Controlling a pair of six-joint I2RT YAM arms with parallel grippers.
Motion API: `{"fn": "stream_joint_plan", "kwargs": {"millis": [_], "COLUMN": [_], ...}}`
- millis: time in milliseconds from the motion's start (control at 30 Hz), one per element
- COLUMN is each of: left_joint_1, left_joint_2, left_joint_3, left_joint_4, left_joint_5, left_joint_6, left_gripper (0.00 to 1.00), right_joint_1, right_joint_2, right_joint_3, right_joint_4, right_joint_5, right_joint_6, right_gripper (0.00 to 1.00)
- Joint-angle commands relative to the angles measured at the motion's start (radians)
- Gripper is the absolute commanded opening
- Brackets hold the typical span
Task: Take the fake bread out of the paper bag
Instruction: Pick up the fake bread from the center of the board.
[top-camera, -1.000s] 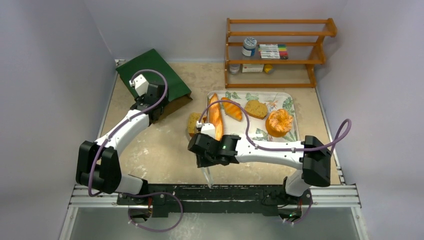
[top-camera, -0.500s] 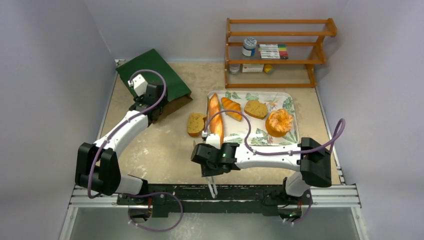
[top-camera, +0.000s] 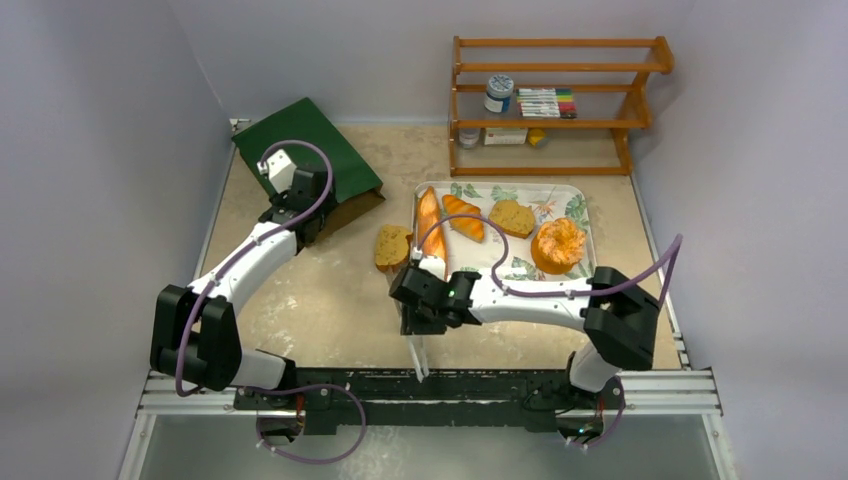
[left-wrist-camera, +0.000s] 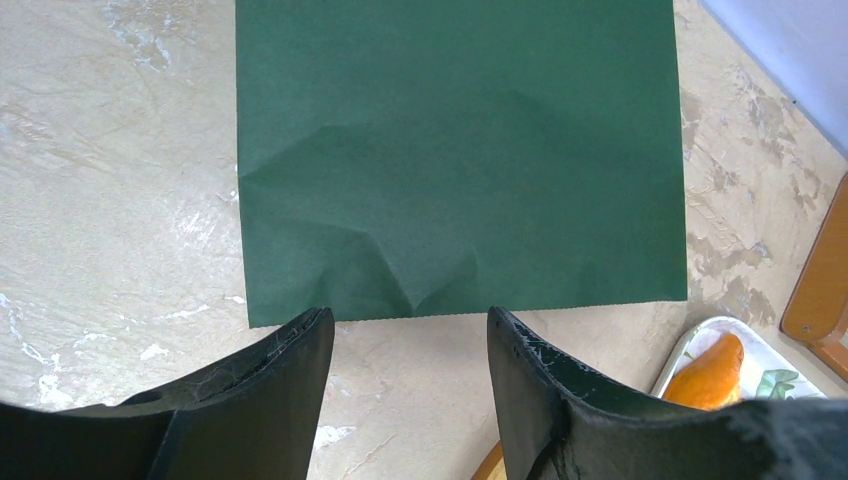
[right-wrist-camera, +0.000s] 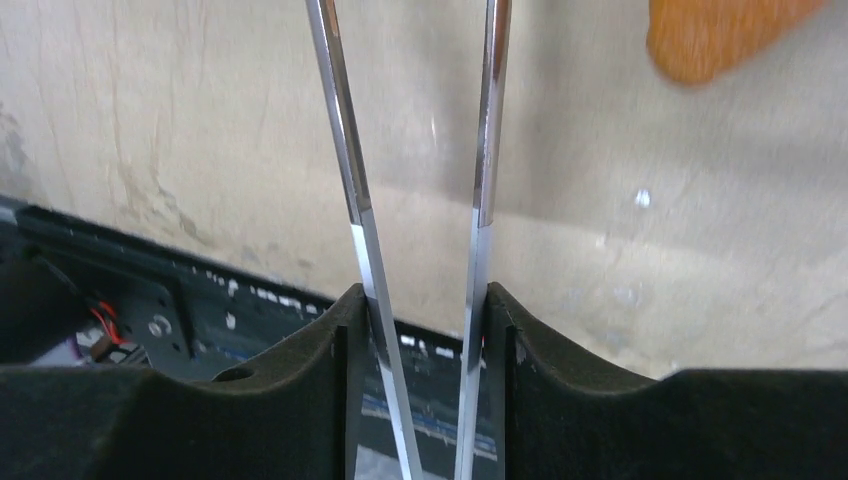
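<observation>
The left pincer (left-wrist-camera: 410, 325) hung released at the edge of the flat paper bag (left-wrist-camera: 460, 150); the right pincer (right-wrist-camera: 420, 300) clenched metal tongs (right-wrist-camera: 345, 150). The fake bread (top-camera: 557, 243) lay on the tray (top-camera: 578, 208), one slice (top-camera: 391, 246) on the bench (top-camera: 320, 300) beside it

The right gripper (right-wrist-camera: 425, 300) is closed on a pair of metal tongs (right-wrist-camera: 341, 120), one shiny arm pressed against each black padded finger (right-wrist-camera: 300, 370). The two arms run up across the beige table (right-wrist-camera: 650, 200), slightly apart. A blurred orange-brown piece of bread (right-wrist-camera: 720, 35) shows at the top right corner. A dark rail (right-wrist-camera: 120, 290) with wires (right-wrist-camera: 100, 325) crosses the lower left.
</observation>
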Motion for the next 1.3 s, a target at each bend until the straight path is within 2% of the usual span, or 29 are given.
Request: {"fn": "stream_joint_plan", "kwargs": {"millis": [0,533,667,800,1033,1267], "left_joint_1": [0.008,0.009,0.008,0.008,0.008,0.008], "left_joint_2": [-0.002,0.003,0.008,0.007,0.009,0.005], "left_joint_3": [0.001,-0.006,-0.006,-0.005,-0.016,-0.021], "left_joint_4": [0.042,0.05,0.052,0.05,0.056,0.055], "left_joint_5": [0.004,0.005,0.01,0.008,0.02,0.03], "left_joint_6": [-0.014,-0.023,-0.03,-0.03,-0.038,-0.038], "left_gripper": [0.57,0.57,0.57,0.57,0.57,0.57], "right_joint_1": [-0.045,-0.161,-0.183,-0.192,-0.22,-0.258], "right_joint_2": [0.061,0.145,0.237,0.313,0.431,0.55], "right_joint_3": [0.08,0.16,0.232,0.297,0.397,0.543], "right_joint_4": [0.041,0.067,0.05,0.041,0.031,-0.052], "right_joint_5": [0.007,0.0,0.004,0.014,0.029,0.024], "right_joint_6": [-0.085,-0.197,-0.256,-0.294,-0.332,-0.353], "right_gripper": [0.44,0.45,0.47,0.54,0.56,0.58]}}
